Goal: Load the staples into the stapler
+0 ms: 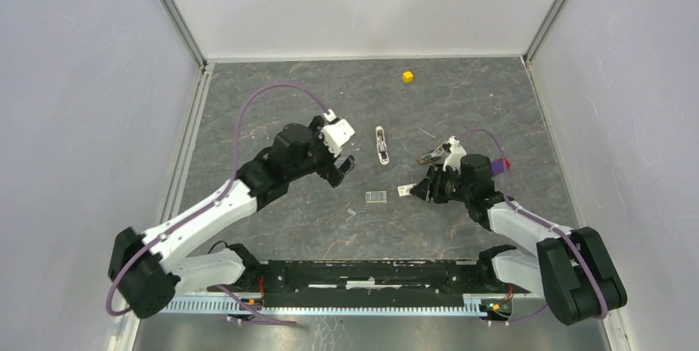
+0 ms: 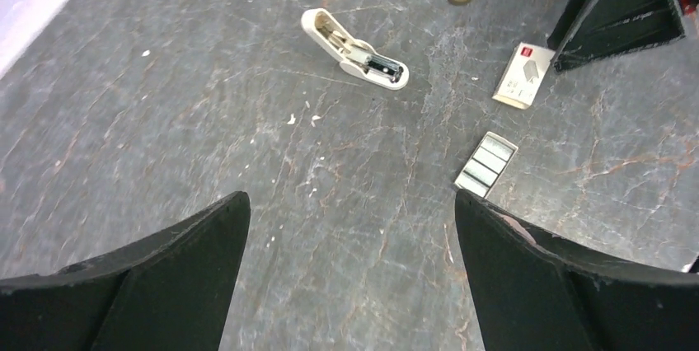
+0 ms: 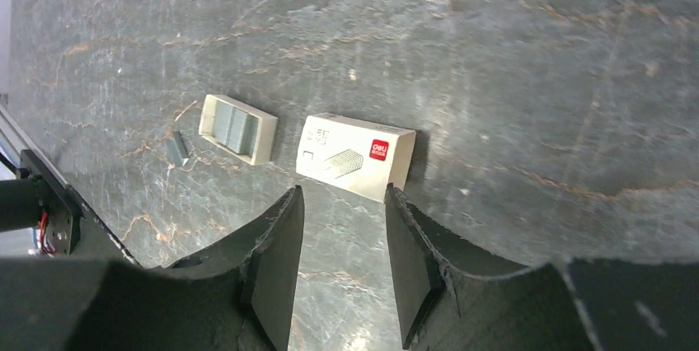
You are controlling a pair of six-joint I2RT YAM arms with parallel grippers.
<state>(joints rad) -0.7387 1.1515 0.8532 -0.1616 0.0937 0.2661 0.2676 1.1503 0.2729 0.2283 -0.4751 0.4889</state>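
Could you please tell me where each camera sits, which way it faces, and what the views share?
Top external: high behind the robot, looking down on the table; the left arm and right arm show whole.
Left wrist: on the left arm, angled down toward the stapler; the open left gripper frames the bottom.
Right wrist: low over the table, facing the staples and the card box; the open right gripper shows below.
Shared: all three show the staples and the card box.
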